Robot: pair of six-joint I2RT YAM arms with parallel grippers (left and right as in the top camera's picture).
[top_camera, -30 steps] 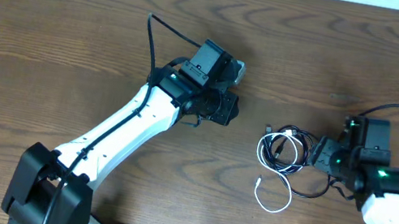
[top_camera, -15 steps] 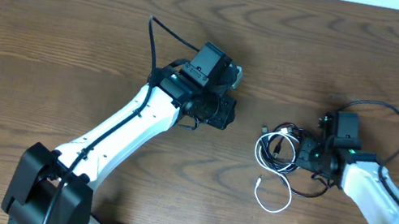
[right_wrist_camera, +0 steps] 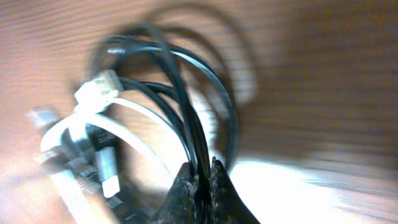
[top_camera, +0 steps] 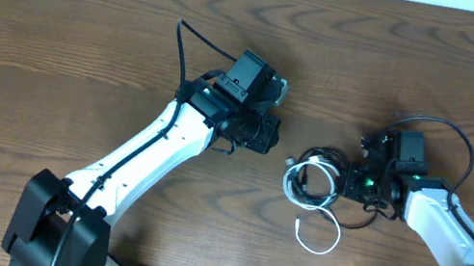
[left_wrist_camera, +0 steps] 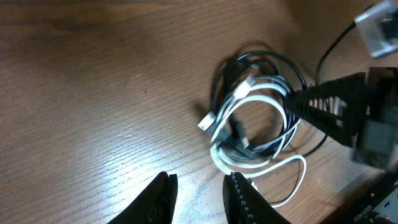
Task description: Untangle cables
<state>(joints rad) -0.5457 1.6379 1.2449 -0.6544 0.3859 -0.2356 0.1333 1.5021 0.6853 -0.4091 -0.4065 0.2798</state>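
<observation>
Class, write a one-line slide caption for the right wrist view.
The right gripper pinches the black cable, its loops tangled with the white cable on the wooden table.

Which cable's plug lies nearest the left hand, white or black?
The black plug: it juts toward the left hand; another black plug sits inside the bundle.

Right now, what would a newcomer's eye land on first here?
A knot of white and black cables lies right of centre on the table. The right gripper pinches its black loops from the right, and the left gripper hovers open to its left.
</observation>
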